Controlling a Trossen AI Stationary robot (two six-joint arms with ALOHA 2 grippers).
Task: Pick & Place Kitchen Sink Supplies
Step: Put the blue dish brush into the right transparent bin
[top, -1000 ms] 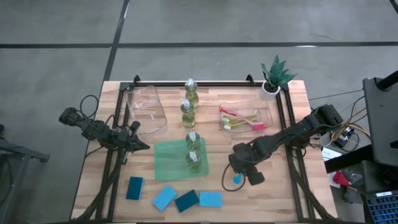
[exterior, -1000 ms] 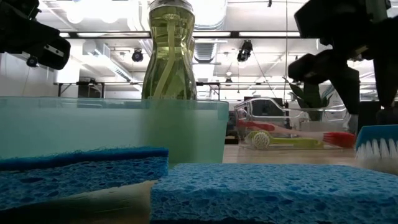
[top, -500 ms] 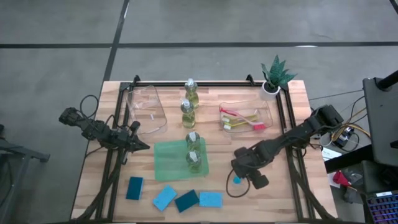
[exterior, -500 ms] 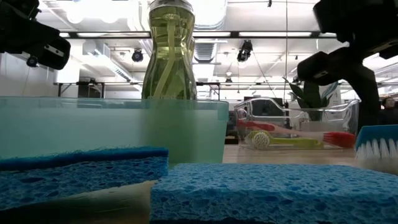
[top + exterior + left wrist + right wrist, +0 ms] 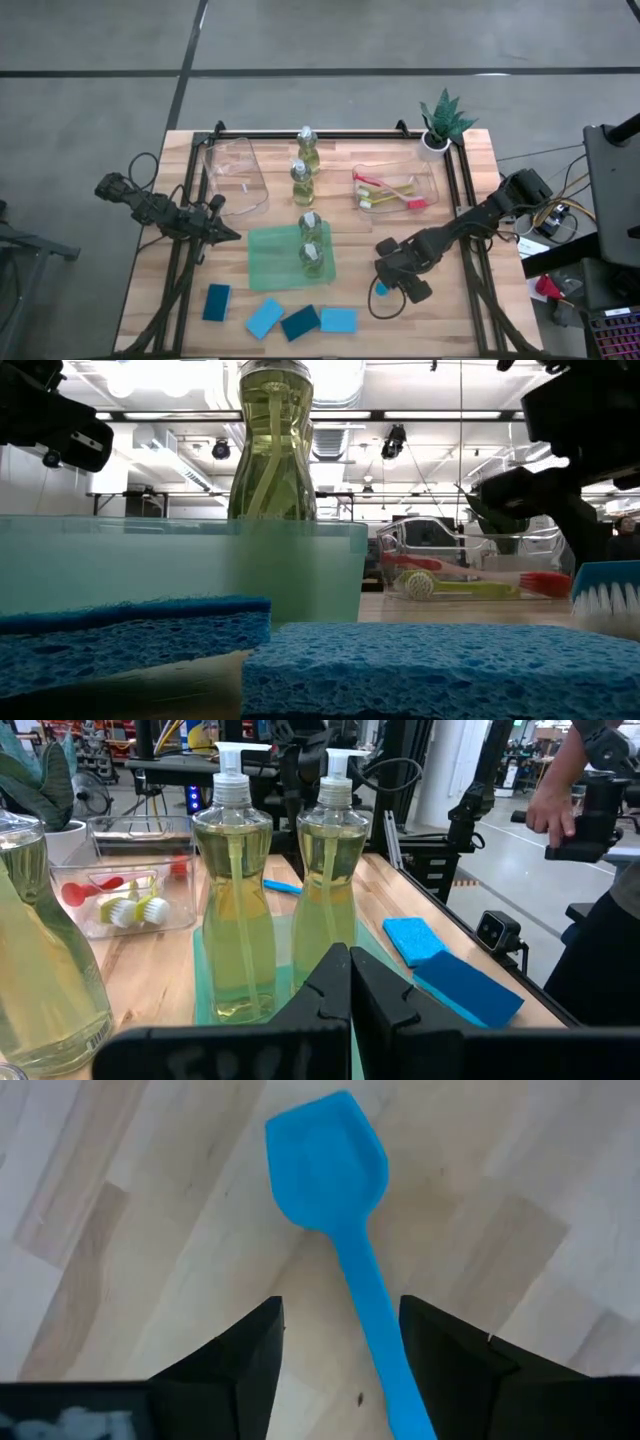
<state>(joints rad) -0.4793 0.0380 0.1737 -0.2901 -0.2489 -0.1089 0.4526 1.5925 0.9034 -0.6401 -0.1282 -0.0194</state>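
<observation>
Fingers of the right gripper [image 5: 335,1345] now stand apart on either side of the blue brush's [image 5: 340,1220] handle, having widened over the last second as the arm sank toward the desk [image 5: 440,320]. The brush lies flat on the bare wood, near the desk's front right, not yet gripped. This looks like the set-up for a grasp: closing would likely pinch the thin handle. The clear bin [image 5: 396,188] behind already holds red and yellow brushes. The left gripper [image 5: 222,232] waits by the green mat [image 5: 270,255], fingers shut on nothing.
</observation>
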